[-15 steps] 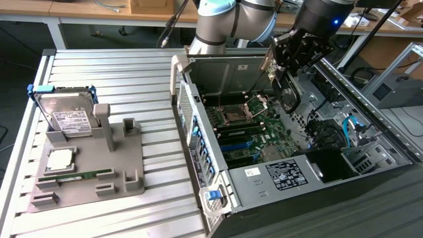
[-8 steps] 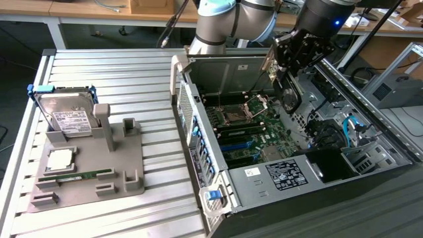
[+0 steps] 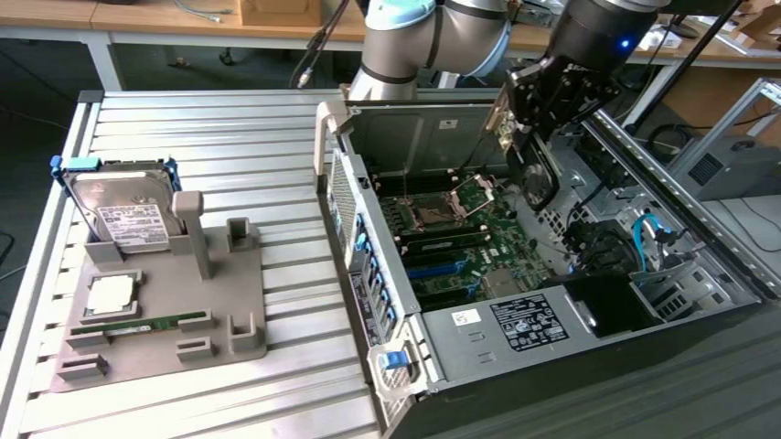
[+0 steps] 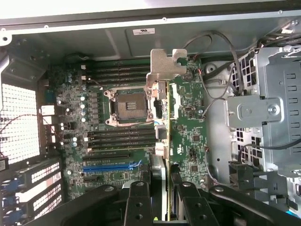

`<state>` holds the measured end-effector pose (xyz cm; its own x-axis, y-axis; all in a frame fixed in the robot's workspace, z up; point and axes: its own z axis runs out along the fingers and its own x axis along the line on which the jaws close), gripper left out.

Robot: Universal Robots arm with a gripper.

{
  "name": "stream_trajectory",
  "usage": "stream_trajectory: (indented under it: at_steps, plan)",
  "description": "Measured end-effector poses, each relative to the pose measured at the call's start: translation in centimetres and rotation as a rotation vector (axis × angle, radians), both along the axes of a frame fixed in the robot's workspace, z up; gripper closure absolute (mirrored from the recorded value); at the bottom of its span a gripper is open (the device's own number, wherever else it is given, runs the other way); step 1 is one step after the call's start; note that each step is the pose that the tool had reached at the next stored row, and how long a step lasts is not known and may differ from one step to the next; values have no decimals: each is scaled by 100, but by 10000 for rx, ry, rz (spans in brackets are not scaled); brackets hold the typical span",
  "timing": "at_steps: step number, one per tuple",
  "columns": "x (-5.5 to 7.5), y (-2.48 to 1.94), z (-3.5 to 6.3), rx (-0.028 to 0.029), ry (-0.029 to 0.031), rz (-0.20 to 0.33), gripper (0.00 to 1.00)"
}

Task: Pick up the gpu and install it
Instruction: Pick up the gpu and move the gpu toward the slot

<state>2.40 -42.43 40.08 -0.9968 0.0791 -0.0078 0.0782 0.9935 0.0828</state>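
My gripper point(image 3: 528, 135) is shut on the gpu point(image 3: 533, 174) and holds it on edge above the open computer case point(image 3: 513, 320), over the motherboard point(image 3: 454, 245). In the exterior view the card's dark face with a round fan hangs below the fingers. In the wrist view the gpu point(image 4: 188, 127) shows edge-on, with its green circuit-board back visible and its silver bracket point(image 4: 164, 66) at the far end. My gripper point(image 4: 162, 190) clamps the near end between its black fingers point(image 4: 137, 200). Beneath the card lie the motherboard point(image 4: 94, 122), its CPU socket point(image 4: 128, 106) and the blue slot point(image 4: 106, 167).
On the slatted table at the exterior view's left, a grey fixture point(image 3: 232, 315) holds a silver hard drive point(image 3: 123, 215), a CPU chip point(image 3: 110, 291) and a green RAM stick point(image 3: 141, 325). Cables point(image 3: 653, 238) and drive bays line the case's far side.
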Motion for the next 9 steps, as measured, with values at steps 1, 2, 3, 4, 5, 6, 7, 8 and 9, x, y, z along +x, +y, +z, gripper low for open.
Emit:
stream_trajectory:
  at_steps: [1,2,3,4,5,6,7,8,9]
  plan:
    - [4,0,-1,0,0,0,73]
    - [9,0,-2,-1,0,0,73]
    - [13,0,-4,-1,1,0,73]
    - [19,0,-6,0,0,0,73]
    - [24,0,-7,-1,0,0,73]
    - [30,0,-8,-1,0,0,73]
    - [34,0,-9,-1,0,0,73]
    - [38,0,-10,-1,0,0,73]
    - [41,0,-11,0,0,0,73]
